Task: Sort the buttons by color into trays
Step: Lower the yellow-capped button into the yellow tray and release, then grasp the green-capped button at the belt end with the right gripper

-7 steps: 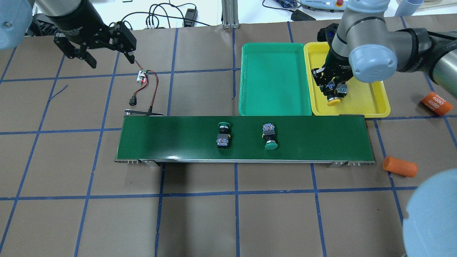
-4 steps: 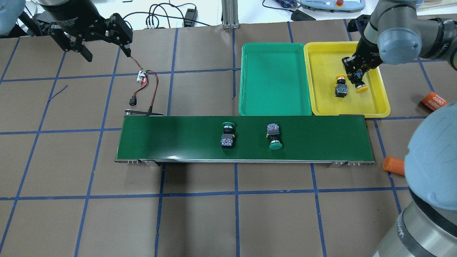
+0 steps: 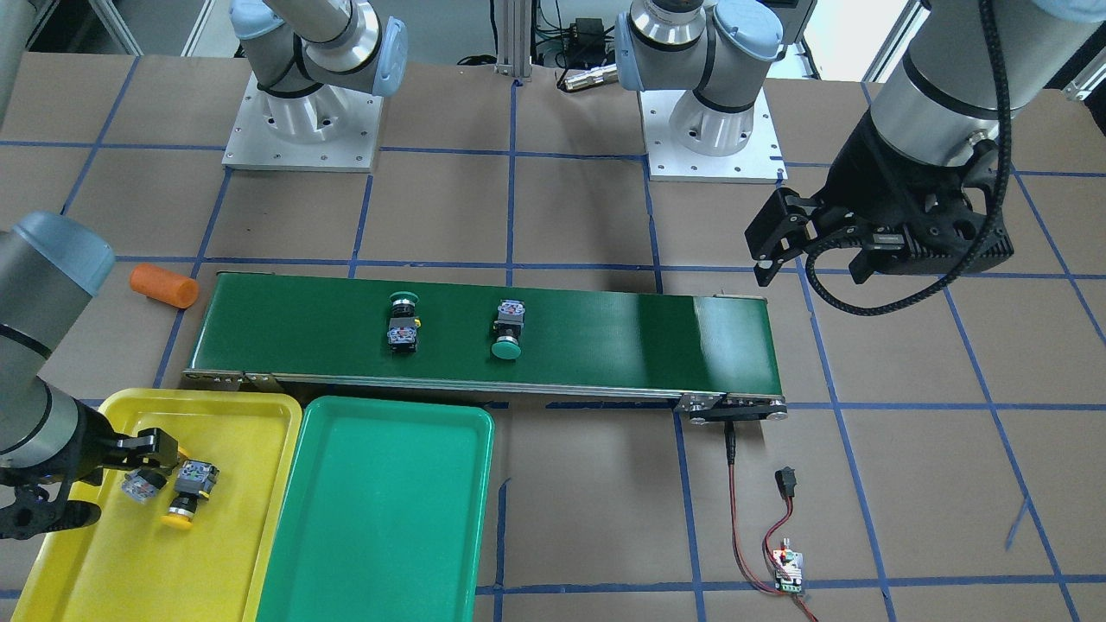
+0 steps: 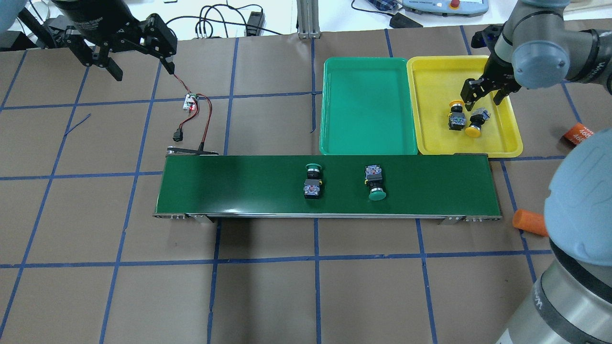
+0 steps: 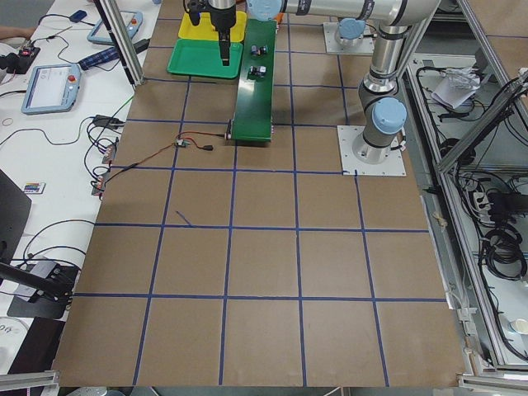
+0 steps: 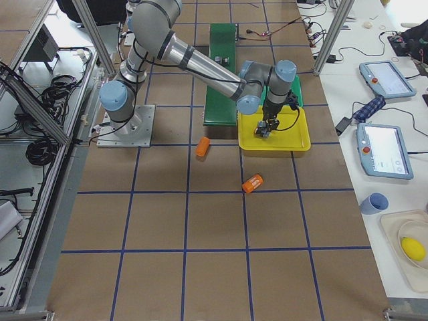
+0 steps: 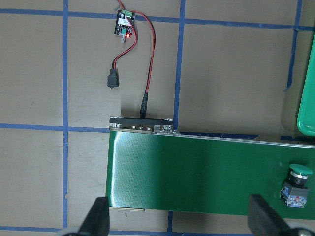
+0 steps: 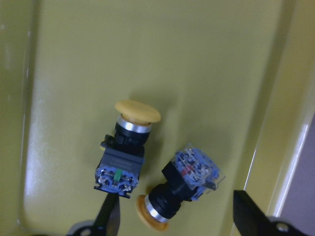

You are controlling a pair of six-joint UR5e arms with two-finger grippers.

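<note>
Two yellow-capped buttons [image 4: 456, 117] [image 4: 475, 125] lie on their sides, close together, in the yellow tray [image 4: 430, 143]. They also show in the right wrist view [image 8: 125, 152] [image 8: 182, 187]. My right gripper [image 4: 482, 102] is open and empty just above them. Two green-capped buttons [image 4: 312, 181] [image 4: 375, 181] lie on the dark-green conveyor belt [image 4: 239, 184]. The green tray [image 4: 368, 105] holds nothing. My left gripper [image 4: 143, 72] is open and empty, high over the table's far left. Its wrist view shows the belt's left end and one green button [image 7: 295, 184].
An orange cylinder marked "4680" [image 4: 581, 134] lies right of the yellow tray. A plain orange cylinder [image 4: 528, 222] lies by the belt's right end. A small circuit board with red wires [image 4: 192, 102] sits behind the belt's left end.
My right gripper carried a yellow button to the right over the yellow tray, opened and let it go beside the other yellow one. The green buttons drifted right on the belt. The left gripper barely moved.
</note>
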